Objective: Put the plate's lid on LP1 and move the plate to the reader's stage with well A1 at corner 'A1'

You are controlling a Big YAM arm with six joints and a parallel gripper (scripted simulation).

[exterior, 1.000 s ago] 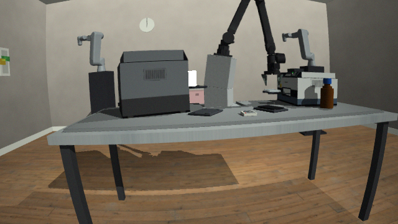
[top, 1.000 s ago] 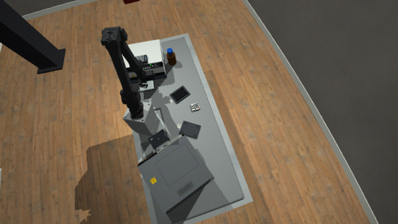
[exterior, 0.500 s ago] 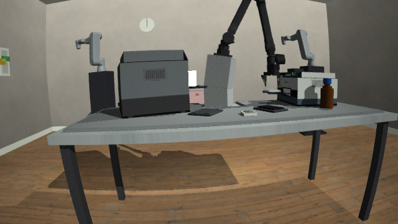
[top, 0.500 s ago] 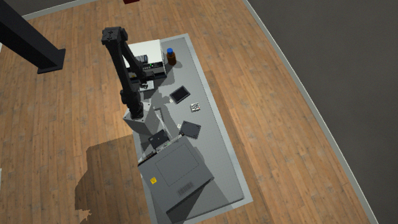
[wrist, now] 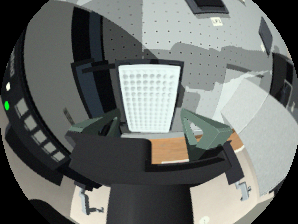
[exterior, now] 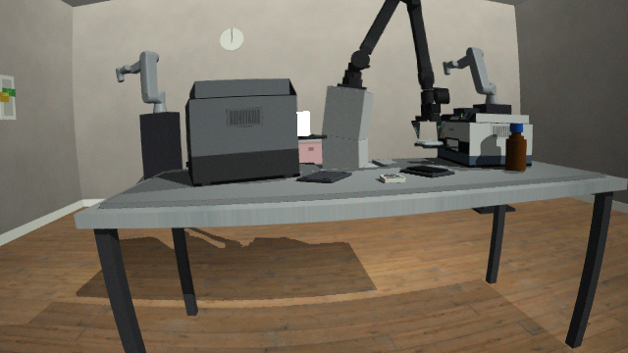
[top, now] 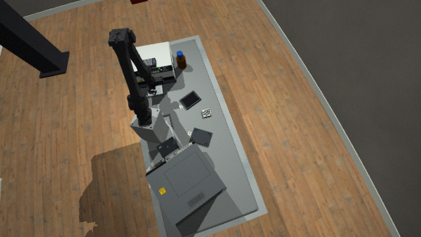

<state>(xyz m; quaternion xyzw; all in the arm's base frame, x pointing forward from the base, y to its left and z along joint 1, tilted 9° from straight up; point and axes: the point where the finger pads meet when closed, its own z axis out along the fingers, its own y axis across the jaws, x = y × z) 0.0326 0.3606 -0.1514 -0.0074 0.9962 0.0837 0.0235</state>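
Observation:
The lidded plate (top: 158,90) (exterior: 428,143) (wrist: 149,96) is a pale well plate under a clear lid. It lies on the stage at the front of the white and grey dispenser (top: 157,56) (exterior: 486,132). My gripper (top: 152,86) (exterior: 426,128) (wrist: 150,111) is open and empty. It hangs just above the plate with one finger on each side of it. The grey reader (top: 187,181) (exterior: 242,129) stands at the other end of the bench, and its dark stage (top: 168,147) sticks out towards the arm's base. Two dark flat bench nests lie on the deck, one (top: 190,99) (exterior: 428,171) near the dispenser and one (top: 200,137) (exterior: 325,176) near the reader. I cannot read their labels.
A brown bottle with a blue cap (top: 180,60) (exterior: 515,149) stands upright beside the dispenser. A small white patterned item (top: 206,113) (exterior: 392,177) lies between the two nests. The arm's grey pedestal (top: 145,126) (exterior: 345,127) stands at the bench's back edge.

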